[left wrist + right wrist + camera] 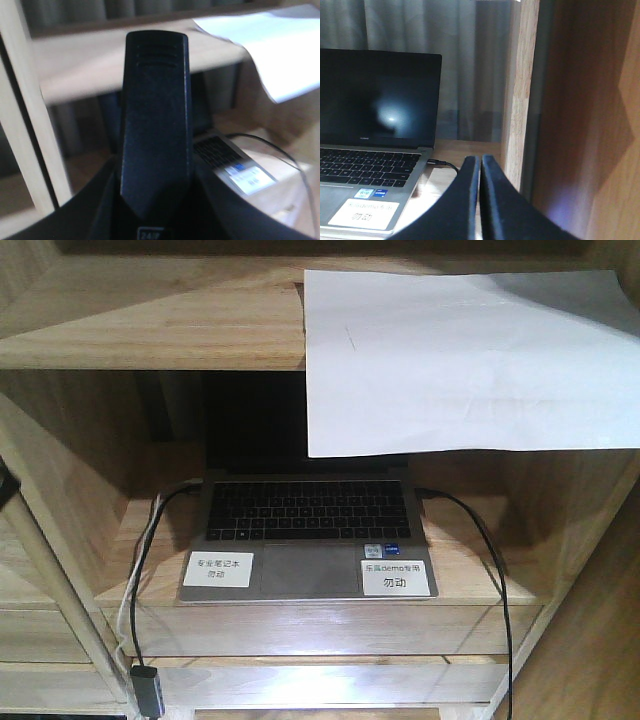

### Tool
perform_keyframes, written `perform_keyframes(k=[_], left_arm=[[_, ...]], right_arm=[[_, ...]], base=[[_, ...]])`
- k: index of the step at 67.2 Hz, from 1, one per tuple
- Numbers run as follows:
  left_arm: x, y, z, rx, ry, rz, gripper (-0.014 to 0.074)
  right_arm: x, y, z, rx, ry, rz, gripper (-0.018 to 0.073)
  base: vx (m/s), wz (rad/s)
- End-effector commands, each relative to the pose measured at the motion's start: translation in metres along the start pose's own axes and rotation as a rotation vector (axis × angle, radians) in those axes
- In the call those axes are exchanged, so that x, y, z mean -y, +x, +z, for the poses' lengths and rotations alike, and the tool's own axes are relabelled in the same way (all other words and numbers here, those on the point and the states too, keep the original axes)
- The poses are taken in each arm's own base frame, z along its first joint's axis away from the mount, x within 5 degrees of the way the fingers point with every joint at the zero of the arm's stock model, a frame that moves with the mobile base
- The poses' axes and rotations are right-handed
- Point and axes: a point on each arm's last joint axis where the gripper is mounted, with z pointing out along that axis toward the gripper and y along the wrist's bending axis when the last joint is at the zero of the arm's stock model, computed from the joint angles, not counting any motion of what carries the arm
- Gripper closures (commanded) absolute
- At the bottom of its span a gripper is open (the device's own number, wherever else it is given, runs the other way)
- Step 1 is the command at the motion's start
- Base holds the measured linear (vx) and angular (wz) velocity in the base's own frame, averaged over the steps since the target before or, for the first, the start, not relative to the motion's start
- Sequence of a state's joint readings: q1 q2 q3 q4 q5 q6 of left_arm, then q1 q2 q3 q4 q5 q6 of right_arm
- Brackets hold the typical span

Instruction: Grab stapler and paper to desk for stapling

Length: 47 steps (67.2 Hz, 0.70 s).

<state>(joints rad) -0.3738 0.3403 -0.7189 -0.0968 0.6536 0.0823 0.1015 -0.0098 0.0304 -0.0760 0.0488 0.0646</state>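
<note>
The left gripper [156, 212] pinches the stapler [156, 115] between its jaws, body pointing to 12 o'clock in the wrist view, probably for carrying to the desk, which no view shows. The right gripper [480, 172] has its jaws pressed together on nothing, near the shelf post [520, 90] at 3 o'clock of the laptop [305, 530]. The paper [470, 360] lies on the upper shelf board [150, 310] at 1 o'clock in the front view, its near edge overhanging and likely graspable; surfaces are light wood planks, and a grey curtain [410, 25] hangs behind.
</note>
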Motion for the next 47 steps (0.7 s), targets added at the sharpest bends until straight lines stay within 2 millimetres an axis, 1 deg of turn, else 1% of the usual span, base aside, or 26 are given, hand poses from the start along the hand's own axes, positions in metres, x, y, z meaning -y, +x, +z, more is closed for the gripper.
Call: perform_keyframes(k=[1, 8, 16, 26, 47], left_arm=[[0.002, 0.004, -0.015, 0.146, 0.012, -0.022, 0.0603], [0.002, 0.029, -0.021, 0.143, 0.014, -0.018, 0.0603], [0.003, 0.044, -0.025, 0.153, 0.015, -0.019, 0.0603], [0.003, 0.047, -0.029, 0.173, 0.015, -0.017, 0.0603], [0.003, 0.047, -0.029, 0.173, 0.015, -0.017, 0.0603]], right_arm=[[0.000, 0.000, 0.000, 0.057, 0.000, -0.015, 0.0568], [0.000, 0.000, 0.000, 0.057, 0.000, -0.015, 0.0568], [0.000, 0.000, 0.000, 0.056, 0.000, -0.015, 0.0568], [0.000, 0.000, 0.000, 0.056, 0.000, -0.015, 0.0568], [0.000, 0.000, 0.000, 0.056, 0.000, -0.015, 0.0568]], base=[[0.00, 0.00], [0.00, 0.00], [0.00, 0.00], [0.00, 0.00], [0.00, 0.00]])
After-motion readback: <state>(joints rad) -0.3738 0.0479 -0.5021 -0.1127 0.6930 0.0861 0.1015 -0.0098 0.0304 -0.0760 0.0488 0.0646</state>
